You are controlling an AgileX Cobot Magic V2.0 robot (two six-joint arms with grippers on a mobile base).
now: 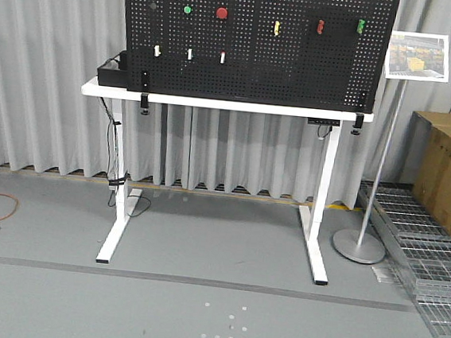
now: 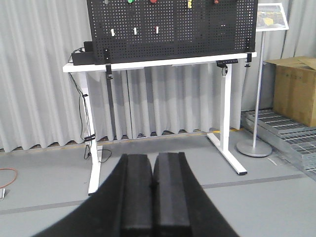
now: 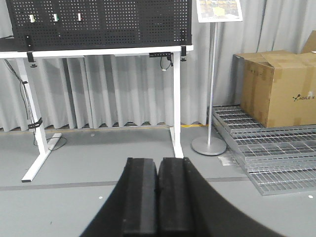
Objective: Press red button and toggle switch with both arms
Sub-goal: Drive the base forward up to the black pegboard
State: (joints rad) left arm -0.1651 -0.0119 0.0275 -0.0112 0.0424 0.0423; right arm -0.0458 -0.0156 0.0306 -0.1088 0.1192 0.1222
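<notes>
The black pegboard (image 1: 251, 68) was found standing upright on the white table (image 1: 216, 102); both grippers were well apart from it. In the front view a red button (image 1: 221, 13) was recorded on the board's upper middle, with a green button (image 1: 187, 9) to its left and a row of three white toggle switches (image 1: 190, 54) below it. The buttons were cut by the top edge of the left wrist view; of these controls, only the toggle switches were shown in the right wrist view.

The left gripper (image 2: 154, 159) was shown by the left wrist view alone; its fingers were pressed together with nothing between them, low in the frame, before the table's legs. The right gripper (image 3: 158, 162) was shown by the right wrist view alone; its fingers were likewise closed flat against each other and empty.

The cardboard box (image 3: 279, 91) and the metal grates (image 3: 276, 153) were shown most fully in the right wrist view; the box's printed mark was visible only there. A black box (image 1: 111, 70) was noted on the table's left end.
</notes>
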